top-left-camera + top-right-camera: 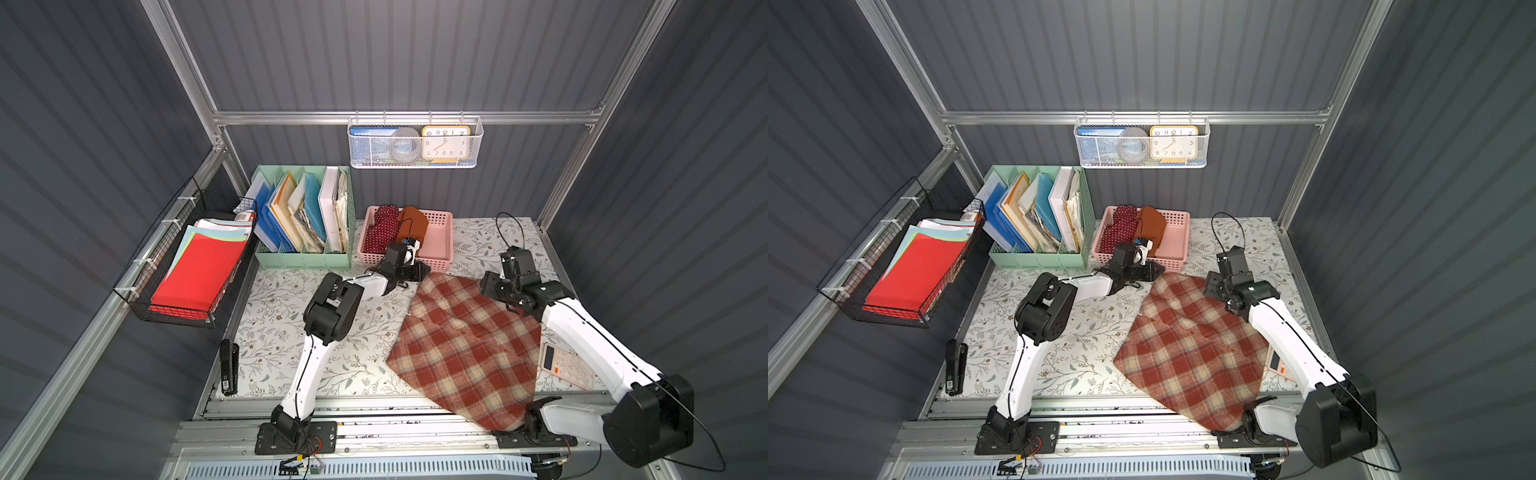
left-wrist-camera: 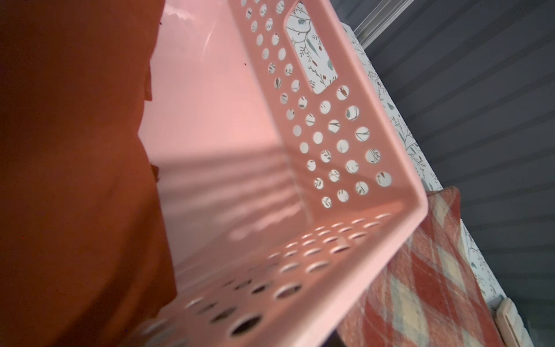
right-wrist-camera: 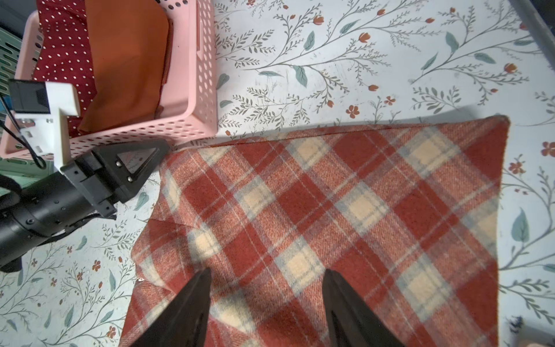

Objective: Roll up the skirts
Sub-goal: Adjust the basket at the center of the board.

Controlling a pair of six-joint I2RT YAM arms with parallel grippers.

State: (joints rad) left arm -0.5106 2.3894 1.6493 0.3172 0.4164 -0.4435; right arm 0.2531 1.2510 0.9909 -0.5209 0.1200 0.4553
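The red-and-cream plaid skirt (image 1: 465,345) lies spread flat on the floral table, and its near corner hangs over the front rail. The polka-dot skirt (image 1: 380,232) and the rust-orange skirt (image 1: 413,224) sit in the pink basket (image 1: 442,216). In the left wrist view the orange skirt (image 2: 75,180) fills one side next to the basket wall (image 2: 330,126). My left gripper (image 3: 159,150) rests low against the basket's near wall, beside the plaid skirt's far corner; its jaws are hidden. My right gripper (image 3: 267,279) hovers open over the plaid skirt (image 3: 345,210), holding nothing.
A green file organiser (image 1: 303,216) stands left of the pink basket. A black wire tray with red paper (image 1: 195,274) hangs on the left wall, and a white mesh basket with a clock (image 1: 415,143) hangs at the back. A calculator (image 1: 565,365) and a black stapler (image 1: 228,365) lie on the table.
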